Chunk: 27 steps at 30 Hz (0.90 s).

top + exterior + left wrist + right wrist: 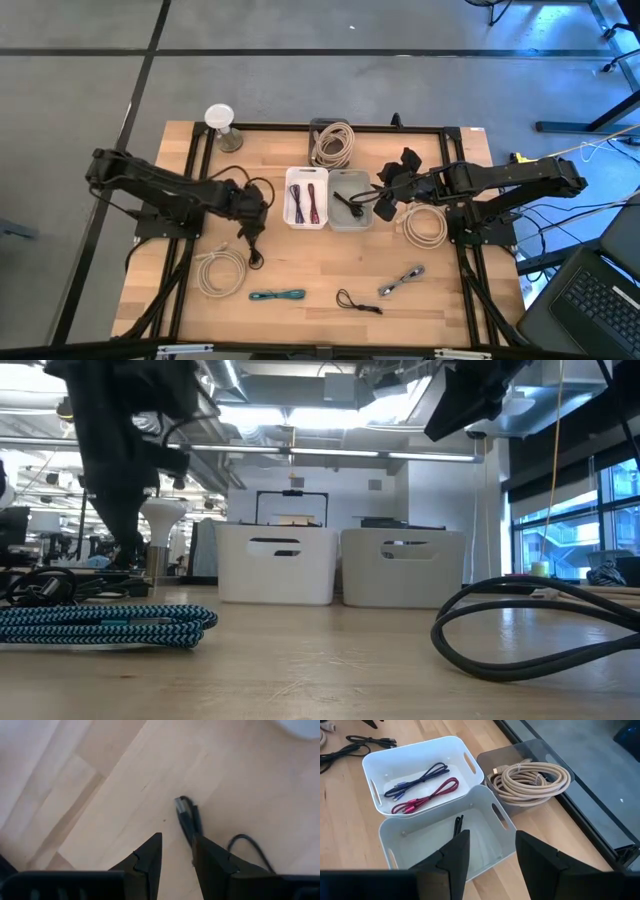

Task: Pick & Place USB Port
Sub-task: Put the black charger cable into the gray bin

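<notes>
A black USB cable lies on the wood by the left arm (253, 252). In the left wrist view its plug (181, 806) points away from me and its cord runs behind one finger. My left gripper (177, 851) (250, 235) is open, low over the table, with the cable just off its gap. My right gripper (491, 852) (385, 203) is open and hovers over the grey bin (492, 842) (365, 222), empty. Another black cable (458, 824) (349, 205) lies on that bin's floor. The white bin (290, 200) (415, 757) holds a blue cable and a red one. In the left wrist view my left gripper has one finger (212, 857) overlapping the black cable's cord (192, 825), a little behind the plug. The finger hides the cord there, and I cannot tell whether it touches. The cable lies flat on the table.
A dark tray (320, 125) (540, 750) with a beige coil sits behind the bins. On the table lie a white coil (220, 270), a teal braided cable (277, 296) (100, 628), a small black cable (358, 302), a bundled silver-grey cable (400, 281), a beige coil (425, 222) and a white stand (220, 125).
</notes>
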Each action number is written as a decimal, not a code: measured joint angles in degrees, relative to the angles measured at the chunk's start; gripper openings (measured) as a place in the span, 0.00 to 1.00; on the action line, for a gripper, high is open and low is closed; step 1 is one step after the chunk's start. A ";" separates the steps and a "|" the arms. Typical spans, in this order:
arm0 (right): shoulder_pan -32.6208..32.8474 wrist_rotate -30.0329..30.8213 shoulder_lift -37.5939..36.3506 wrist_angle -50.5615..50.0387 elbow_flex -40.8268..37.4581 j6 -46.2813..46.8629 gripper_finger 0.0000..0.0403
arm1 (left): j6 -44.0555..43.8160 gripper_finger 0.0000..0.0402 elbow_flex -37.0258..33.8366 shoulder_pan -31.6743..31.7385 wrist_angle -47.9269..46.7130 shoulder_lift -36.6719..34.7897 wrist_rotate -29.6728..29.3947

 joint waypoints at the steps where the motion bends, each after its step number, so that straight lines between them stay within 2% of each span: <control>1: 0.00 0.00 0.00 -0.18 0.00 0.00 0.40 | 0.08 0.25 0.00 0.83 -0.02 0.95 0.50; 5: 0.01 0.00 0.00 -0.46 0.00 0.02 0.40 | 0.94 0.25 -1.79 3.68 2.14 3.48 3.54; 9: 0.02 0.00 0.00 -0.58 0.00 0.00 0.40 | 1.96 0.25 -6.89 5.88 10.59 4.32 9.39; 12: 0.02 0.00 0.00 -0.60 0.00 0.00 0.40 | 2.14 0.24 -10.09 6.79 14.95 3.80 11.47; 19: 0.02 0.00 0.00 -0.49 0.00 0.02 0.40 | 2.60 0.24 -11.15 7.67 13.19 2.49 12.45; 23: 0.02 0.00 0.00 -0.41 0.00 0.04 0.40 | 3.51 0.25 -11.21 8.37 8.86 -2.16 14.22; 27: 0.02 0.00 0.02 -0.46 0.00 0.04 0.40 | 3.67 0.24 -10.73 8.44 10.44 -6.41 14.02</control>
